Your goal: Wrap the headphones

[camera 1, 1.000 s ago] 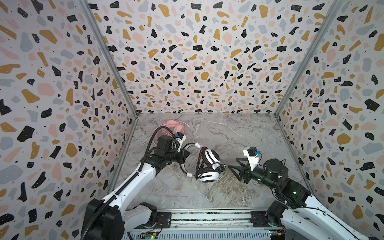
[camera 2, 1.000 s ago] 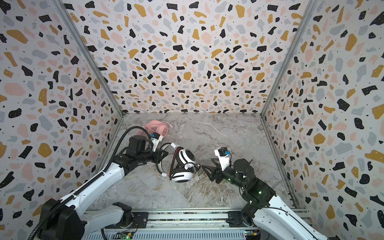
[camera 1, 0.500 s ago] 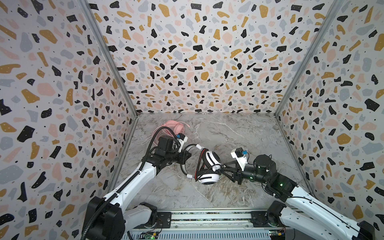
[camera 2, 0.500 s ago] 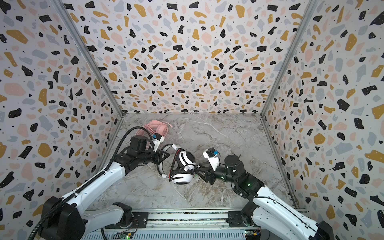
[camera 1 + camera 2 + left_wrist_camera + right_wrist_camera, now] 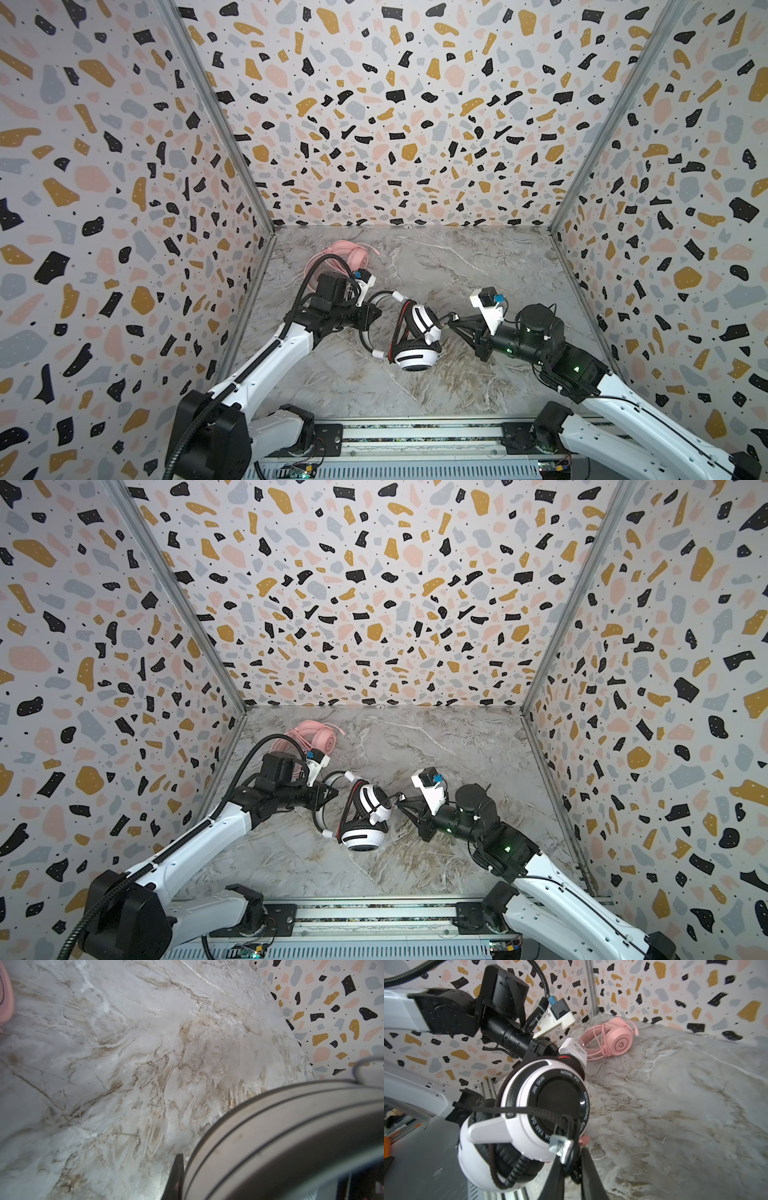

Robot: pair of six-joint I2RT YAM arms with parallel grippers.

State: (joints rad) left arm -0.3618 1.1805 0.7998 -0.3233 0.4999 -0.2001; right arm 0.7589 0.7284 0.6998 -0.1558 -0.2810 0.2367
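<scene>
The white-and-black headphones [image 5: 419, 332] [image 5: 370, 812] are held up over the middle of the floor, with their black braided cable [image 5: 529, 1110] wound across the ear cups. My left gripper [image 5: 372, 313] [image 5: 330, 792] is shut on their thin headband [image 5: 270, 1126]; only one finger [image 5: 177, 1172] shows beside the band. My right gripper [image 5: 451, 319] [image 5: 400, 799] [image 5: 572, 1155] is at the upper ear cup, its jaws closed on the cable by a silver tag [image 5: 560, 1145]. The pink headphones [image 5: 345, 255] [image 5: 316, 735] [image 5: 614, 1041] lie wrapped in the back left corner.
Speckled walls [image 5: 124, 208] enclose the marble floor [image 5: 478, 266] on three sides. A metal rail [image 5: 415, 436] runs along the front edge between the two arm bases.
My right gripper has moved left to the striped headphones and closed from wide open onto the cable. The left gripper and the headband have stayed put.
</scene>
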